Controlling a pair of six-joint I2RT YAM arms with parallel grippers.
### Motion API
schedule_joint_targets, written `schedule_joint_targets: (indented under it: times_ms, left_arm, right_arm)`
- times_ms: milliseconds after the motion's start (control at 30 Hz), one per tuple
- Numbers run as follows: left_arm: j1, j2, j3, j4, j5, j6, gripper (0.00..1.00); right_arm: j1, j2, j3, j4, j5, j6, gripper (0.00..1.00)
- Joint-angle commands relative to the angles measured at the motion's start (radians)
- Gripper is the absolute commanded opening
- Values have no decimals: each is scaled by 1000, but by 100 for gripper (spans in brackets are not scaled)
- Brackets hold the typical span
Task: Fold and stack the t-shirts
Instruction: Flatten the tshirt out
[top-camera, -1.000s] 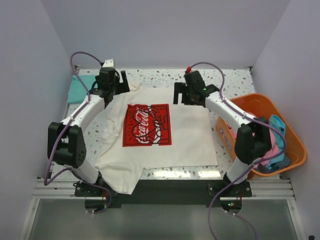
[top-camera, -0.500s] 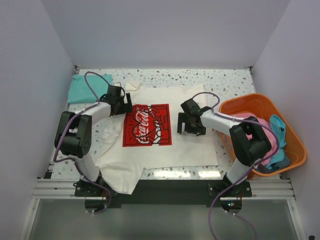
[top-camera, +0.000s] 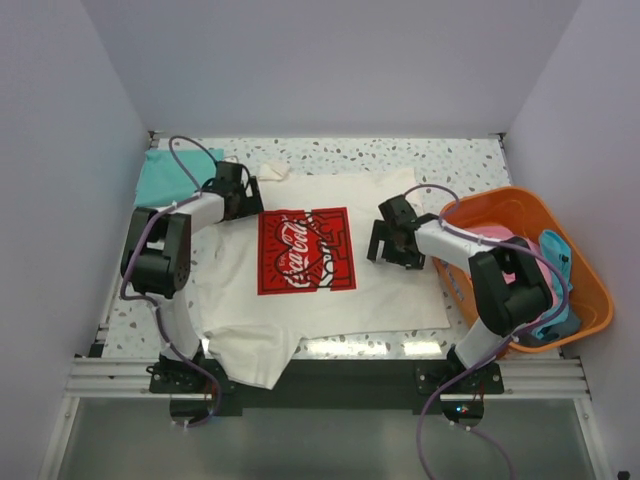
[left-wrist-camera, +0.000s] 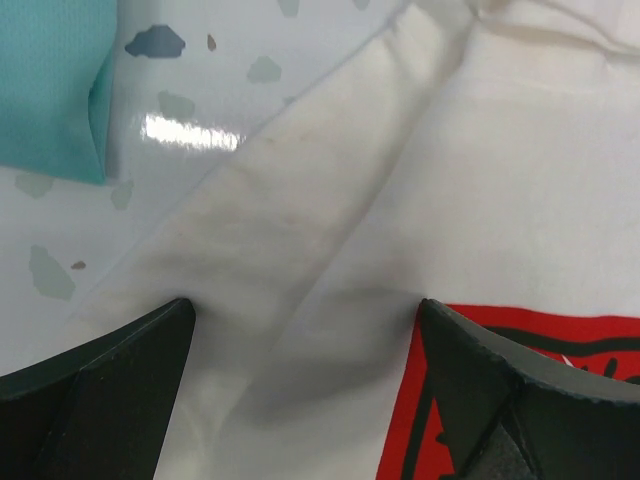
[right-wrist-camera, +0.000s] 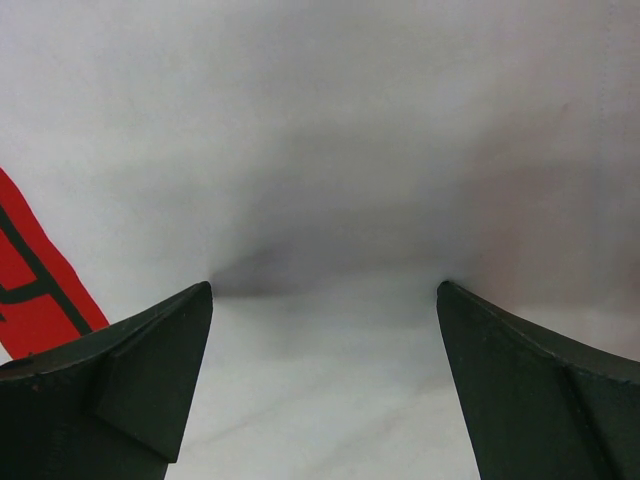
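Observation:
The large cream t-shirt (top-camera: 380, 290) lies spread flat on the table, its red square print (top-camera: 305, 250) facing up. Its near-left corner hangs over the table's front edge. My left gripper (top-camera: 240, 195) is open, its tips resting on the shirt's far-left shoulder; in the left wrist view (left-wrist-camera: 305, 310) cream cloth and the print's edge lie between its fingers. My right gripper (top-camera: 395, 240) is open on the shirt's right side, with plain cream cloth between its fingers in the right wrist view (right-wrist-camera: 325, 290). A folded teal t-shirt (top-camera: 165, 175) lies at the far left and also shows in the left wrist view (left-wrist-camera: 50, 80).
An orange plastic basket (top-camera: 590, 300) stands at the right edge of the table, holding pink cloth (top-camera: 500, 240) and blue cloth (top-camera: 560, 265). The speckled tabletop (top-camera: 450, 160) shows behind the shirt. Walls close in on the left, back and right.
Both grippers have come down onto the cloth. The shirt has slid slightly to the right, and its far-left sleeve tip now shows.

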Motion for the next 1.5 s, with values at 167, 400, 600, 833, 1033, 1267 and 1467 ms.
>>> schedule_joint_targets:
  times_ms: [167, 400, 600, 833, 1033, 1267, 1467]
  left_arm:
    - [41, 120, 192, -80, -83, -22, 100]
    - [32, 36, 209, -42, 65, 11, 100]
    - [7, -42, 217, -28, 108, 15, 100]
    - [-29, 97, 337, -22, 188, 44, 100]
    - [-31, 261, 463, -36, 202, 47, 100]
    - [-31, 399, 551, -49, 185, 61, 100]
    - [-25, 591, 814, -172, 112, 83, 100]
  right_arm:
    - [-32, 43, -26, -2, -25, -31, 99]
    - [-23, -31, 84, -21, -56, -109, 99]
    - [-18, -31, 251, -37, -51, -161, 99]
    - [-37, 191, 528, -43, -2, -190, 99]
    - [-116, 403, 773, -90, -57, -195, 98]
    - [-158, 656, 1036, -155, -74, -264, 99]
    - [-190, 863, 1281, -276, -52, -260, 99]
